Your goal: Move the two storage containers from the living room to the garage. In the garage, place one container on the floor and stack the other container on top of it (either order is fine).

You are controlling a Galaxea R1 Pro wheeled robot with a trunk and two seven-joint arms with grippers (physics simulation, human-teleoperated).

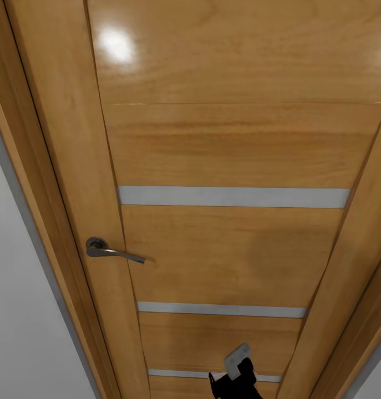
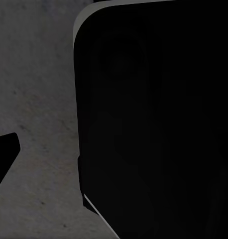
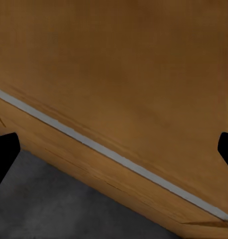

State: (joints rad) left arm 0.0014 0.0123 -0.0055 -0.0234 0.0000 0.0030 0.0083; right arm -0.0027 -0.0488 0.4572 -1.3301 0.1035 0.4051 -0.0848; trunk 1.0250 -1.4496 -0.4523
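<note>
Right gripper [image 3: 114, 149], fingertips spread wide and empty, faces the closed orange-wood door [image 1: 229, 144] just above grey concrete floor [image 3: 54, 204]. Left gripper's state: cannot tell. Containers not located, so their bearing from the fingers is unknown.

floor [image 3: 54, 209]: grey concrete; meets door [image 3: 124, 74] base | bare

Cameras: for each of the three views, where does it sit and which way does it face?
Head view: faces the orange-wood door and its handle; the right gripper shows low.
Left wrist view: looks onto concrete floor beside a dark body panel.
Right wrist view: faces the door's base, fingertips apart.
Shared: head and right wrist views show the door.
</note>
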